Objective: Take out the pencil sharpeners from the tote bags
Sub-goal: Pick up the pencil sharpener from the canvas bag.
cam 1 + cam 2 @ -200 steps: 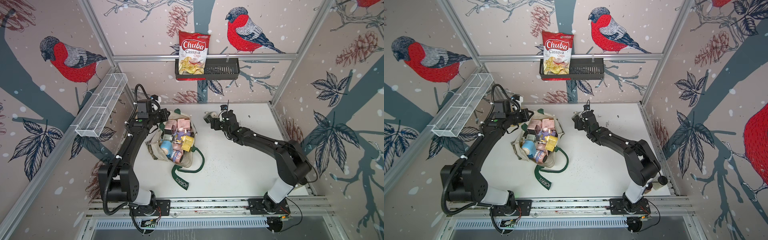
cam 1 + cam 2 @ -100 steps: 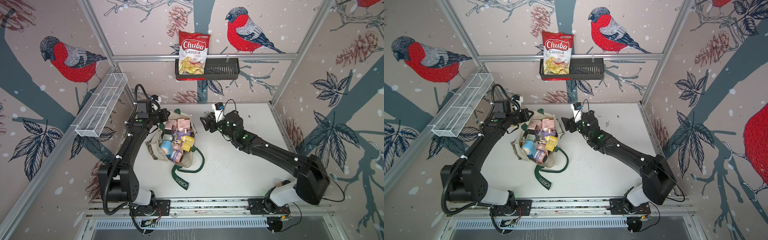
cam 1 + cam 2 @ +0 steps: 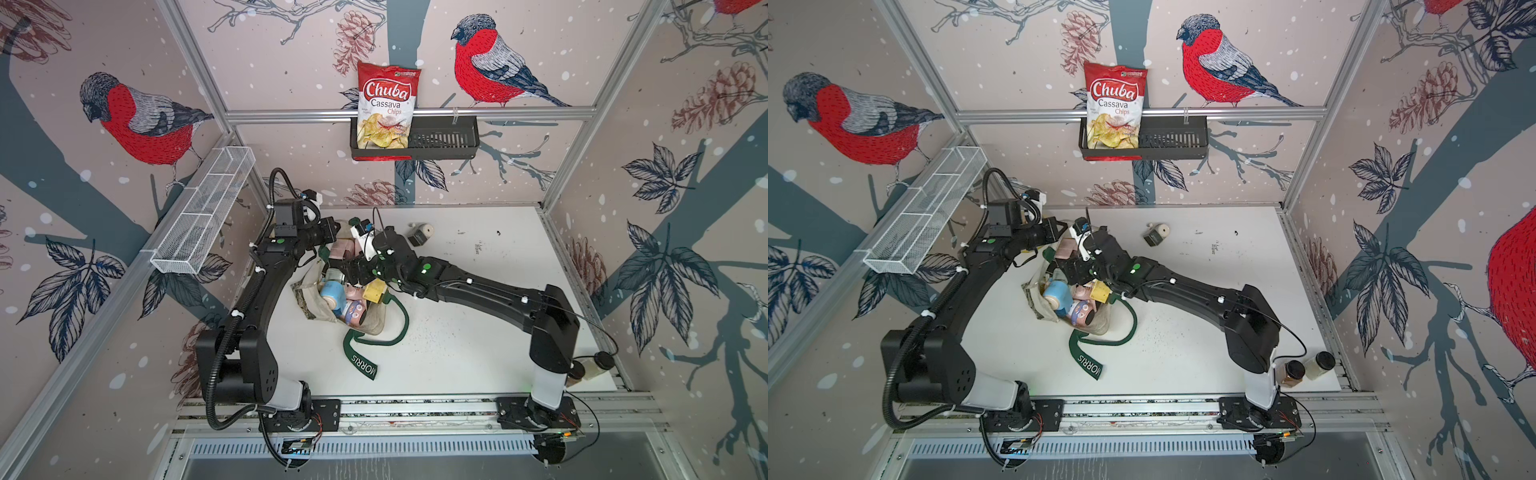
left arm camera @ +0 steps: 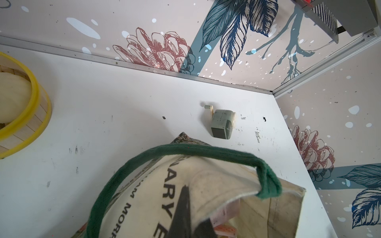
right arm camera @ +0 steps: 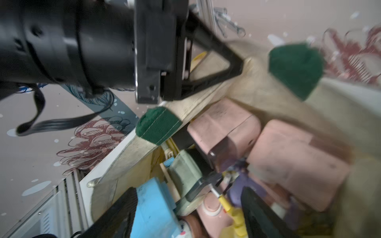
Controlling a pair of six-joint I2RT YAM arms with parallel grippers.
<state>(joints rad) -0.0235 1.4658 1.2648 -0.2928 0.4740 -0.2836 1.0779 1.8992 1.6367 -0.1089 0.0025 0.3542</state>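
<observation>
The cream tote bag [image 3: 372, 326] with green handles lies open on the white table, heaped with pastel pencil sharpeners: a blue one [image 3: 332, 291], a yellow one [image 3: 374, 291], pink ones [image 5: 222, 127]. My left gripper [image 3: 334, 232] is shut on the tote's back rim; its dark fingers pinch the canvas in the left wrist view [image 4: 191, 206]. My right gripper [image 3: 347, 270] hangs open over the bag's mouth. Its fingers [image 5: 115, 216] straddle the blue sharpener [image 5: 154, 206] and a green one [image 5: 185, 175] without closing. A grey-green sharpener [image 3: 419, 235] stands alone on the table to the right of the bag, near its back end.
Two brown-lidded jars [image 3: 1292, 372] stand at the front right corner. A yellow-rimmed wooden basket [image 4: 20, 103] sits by the back left wall. A chips bag [image 3: 386, 108] rests in a black wall shelf, and a wire basket [image 3: 203, 220] hangs on the left wall.
My right arm has swung left from the back of the table, away from the grey-green sharpener, and now reaches over the tote's mouth. The left arm has held still.
</observation>
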